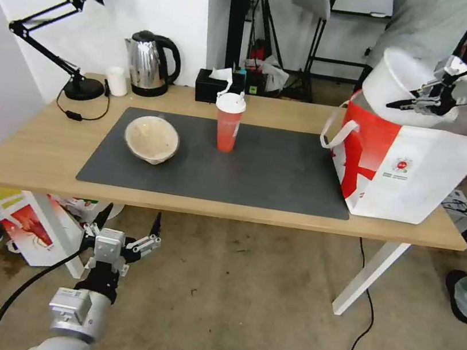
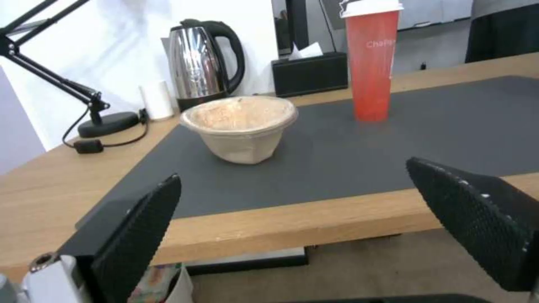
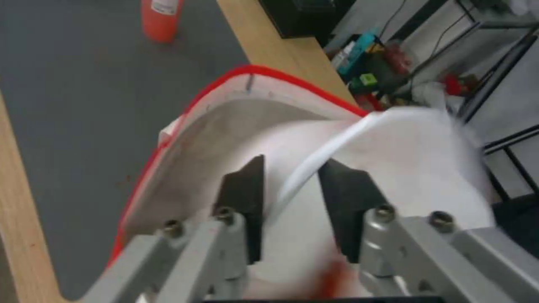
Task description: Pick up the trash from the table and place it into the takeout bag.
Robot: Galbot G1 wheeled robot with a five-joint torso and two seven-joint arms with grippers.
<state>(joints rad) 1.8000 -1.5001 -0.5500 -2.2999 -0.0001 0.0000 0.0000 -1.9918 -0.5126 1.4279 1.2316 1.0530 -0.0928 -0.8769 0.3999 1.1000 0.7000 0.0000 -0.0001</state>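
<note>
Above the bag's open mouth: white bowl, tilted, rim between the fingers of the right gripper, which is opening.
Bag: white and red, foil-lined, standing at the table's right end, partly on the mat.
Red cup: upright on the mat near its far edge, white lid on.
Beige bowl: upright on the mat's left part, well apart from the cup.
Table: light wood; also bears a lamp, kettle, small white cup and tissue box along the far edge.
Left gripper: below the table's near edge, fingers spread wide, holding nothing.
</note>
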